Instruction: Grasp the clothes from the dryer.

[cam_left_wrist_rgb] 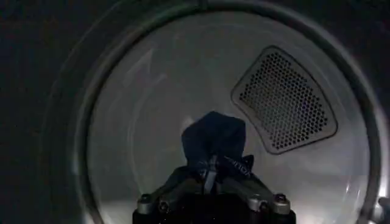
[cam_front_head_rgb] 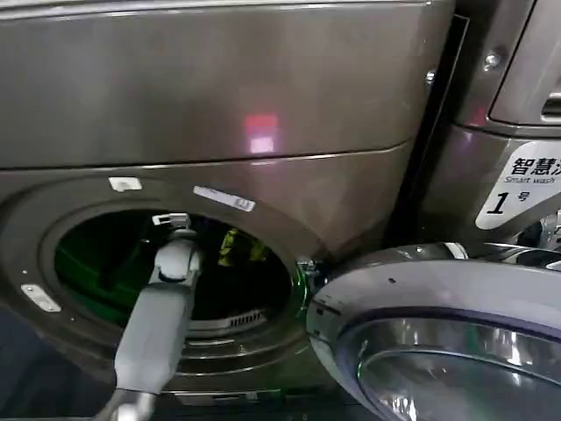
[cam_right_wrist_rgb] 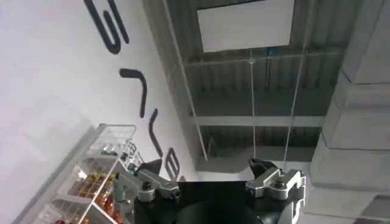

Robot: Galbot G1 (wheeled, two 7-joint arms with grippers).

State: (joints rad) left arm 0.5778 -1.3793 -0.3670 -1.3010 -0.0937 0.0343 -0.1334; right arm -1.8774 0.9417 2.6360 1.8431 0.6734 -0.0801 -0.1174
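we see the clothes (cam_left_wrist_rgb: pixel 213 141) inside the dryer (cam_front_head_rgb: pixel 219 114), a dark navy bunch pinched between the fingers (cam_left_wrist_rgb: pixel 234 176) of the left gripper (cam_left_wrist_rgb: pixel 214 176), which are closed on it. the fabric sticks up just past the fingertips, in front of the drum's back wall. a perforated vent panel (cam_left_wrist_rgb: pixel 283 100) sits on that wall, beyond the fingers and apart from the cloth. in the head view a yellow-green piece (cam_front_head_rgb: pixel 235 246) shows in the drum beside the left arm (cam_front_head_rgb: pixel 162 316), which reaches through the porthole. the glass door (cam_front_head_rgb: pixel 438 333) hangs open. the right gripper (cam_right_wrist_rgb: pixel 208 176) points up at a ceiling, fingers spread apart and holding nothing, near a wire shelf (cam_right_wrist_rgb: pixel 91 176).
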